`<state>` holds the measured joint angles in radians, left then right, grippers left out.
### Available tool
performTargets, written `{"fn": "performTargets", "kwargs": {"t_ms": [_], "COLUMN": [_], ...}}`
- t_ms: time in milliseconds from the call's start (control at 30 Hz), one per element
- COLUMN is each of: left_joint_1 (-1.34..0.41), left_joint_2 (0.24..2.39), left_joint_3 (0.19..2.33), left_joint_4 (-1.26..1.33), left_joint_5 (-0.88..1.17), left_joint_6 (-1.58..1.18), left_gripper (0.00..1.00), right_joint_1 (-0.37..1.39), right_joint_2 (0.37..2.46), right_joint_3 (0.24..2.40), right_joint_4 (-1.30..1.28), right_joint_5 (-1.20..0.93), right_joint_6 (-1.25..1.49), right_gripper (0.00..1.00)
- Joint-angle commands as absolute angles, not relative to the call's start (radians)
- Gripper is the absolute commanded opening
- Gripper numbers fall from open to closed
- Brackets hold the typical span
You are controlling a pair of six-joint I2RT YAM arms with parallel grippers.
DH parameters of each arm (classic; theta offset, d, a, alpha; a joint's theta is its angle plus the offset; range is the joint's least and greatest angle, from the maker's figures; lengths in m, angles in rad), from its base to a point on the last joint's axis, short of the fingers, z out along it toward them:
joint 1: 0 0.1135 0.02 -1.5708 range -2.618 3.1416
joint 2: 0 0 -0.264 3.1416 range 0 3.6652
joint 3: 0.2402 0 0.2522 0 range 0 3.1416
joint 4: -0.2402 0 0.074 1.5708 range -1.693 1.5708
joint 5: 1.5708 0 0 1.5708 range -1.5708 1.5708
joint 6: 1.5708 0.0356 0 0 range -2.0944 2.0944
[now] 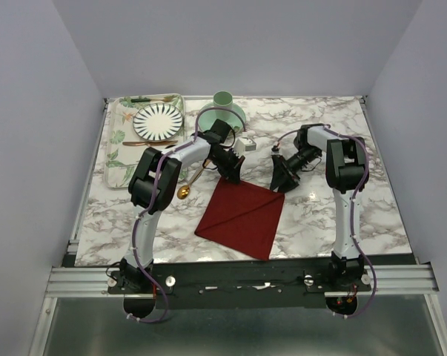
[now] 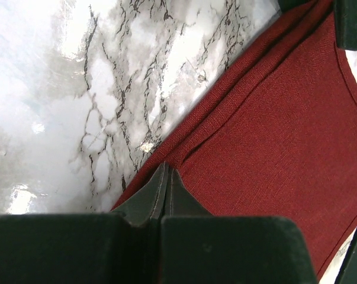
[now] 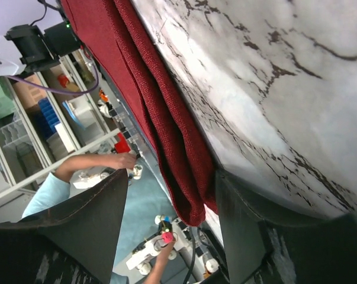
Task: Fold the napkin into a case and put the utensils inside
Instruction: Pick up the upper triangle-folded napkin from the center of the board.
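- In the middle of the marble counter (image 1: 319, 215) the dark red napkin (image 1: 242, 215) lies flat, turned slightly, one edge facing the arm bases.
- At its far left corner the left pincer (image 1: 229, 172) is down on the cloth. The left wrist view shows the pincer (image 2: 165, 174) clenched, tips pressed together on the hem of the napkin (image 2: 273, 148), where a crease runs off from them.
- At the far right corner sits the right pincer (image 1: 281, 180). From its own camera the pincer (image 3: 172, 177) is released, fingers (image 3: 77, 225) well apart, with the doubled edge of the napkin (image 3: 148, 106) lying between them, ungripped.
- The gold spoon (image 1: 184, 192) rests on the counter left of the napkin, apart from it, beside the left arm's forearm.
- At the far left a patterned tray (image 1: 119, 159) carries the striped plate (image 1: 158, 121); a green cup (image 1: 223, 99) stands just right of it.
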<state>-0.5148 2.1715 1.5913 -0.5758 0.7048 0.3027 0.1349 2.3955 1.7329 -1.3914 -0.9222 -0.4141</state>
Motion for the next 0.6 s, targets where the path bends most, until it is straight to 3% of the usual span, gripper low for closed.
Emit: {"fn": "performTargets", "kwargs": {"t_ms": [0,367,567], "left_joint_1": [-0.522,-0.522,-0.523], "left_joint_2": [2.194,2.183,2.183], "left_joint_3": [1.591,1.578,1.577], "left_joint_4": [-0.583,-0.575,-0.575], "left_joint_5": [0.647,0.641,0.638], "left_joint_6": [0.285,0.284,0.284], "left_gripper": [0.0,0.0,0.0], "right_joint_1": [0.14,0.095,0.095], "right_joint_2": [2.428,2.392,2.378], "right_joint_3": [1.701,1.629,1.6], "right_joint_4": [-1.453,-1.413,-1.402], "right_joint_5": [-0.911,-0.802,-0.813], "right_joint_6": [-0.5,-0.477,-0.479], "right_gripper": [0.68,0.66,0.57]}}
